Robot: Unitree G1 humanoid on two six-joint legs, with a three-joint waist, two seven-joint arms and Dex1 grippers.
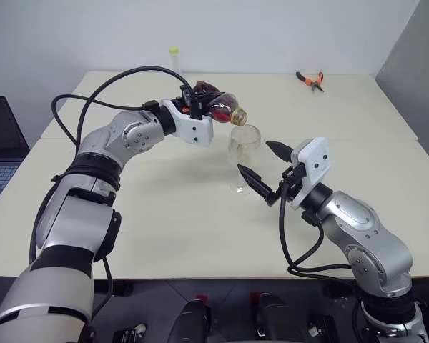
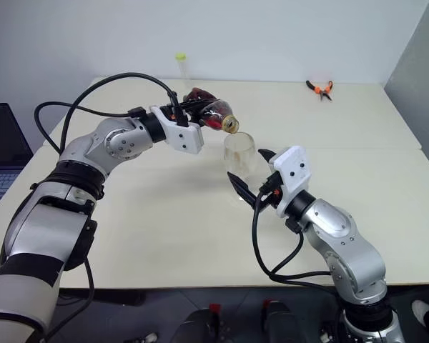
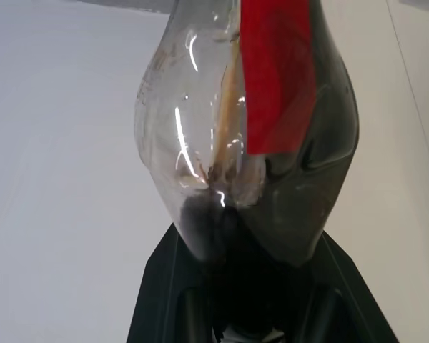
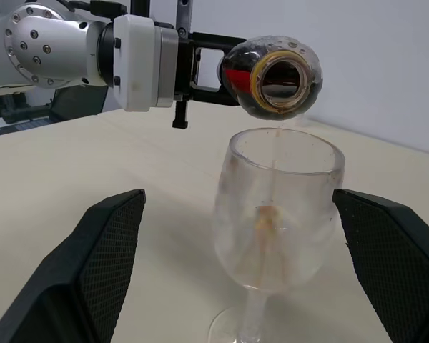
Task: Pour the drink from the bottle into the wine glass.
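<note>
Left gripper (image 1: 197, 108) clamps bottle (image 1: 218, 106); right gripper (image 1: 262, 169) open around glass (image 1: 243, 143). Tip slowly, keep mouth over rim.

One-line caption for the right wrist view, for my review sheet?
Left pincer tips the open bottle over the wine glass, which stands between the open right pincer's fingers.

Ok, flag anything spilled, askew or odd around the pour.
No spill on the table. The bottle is tipped over the wine glass, which stands upright; its bowl looks smeared. The right gripper is open beside it.
</note>
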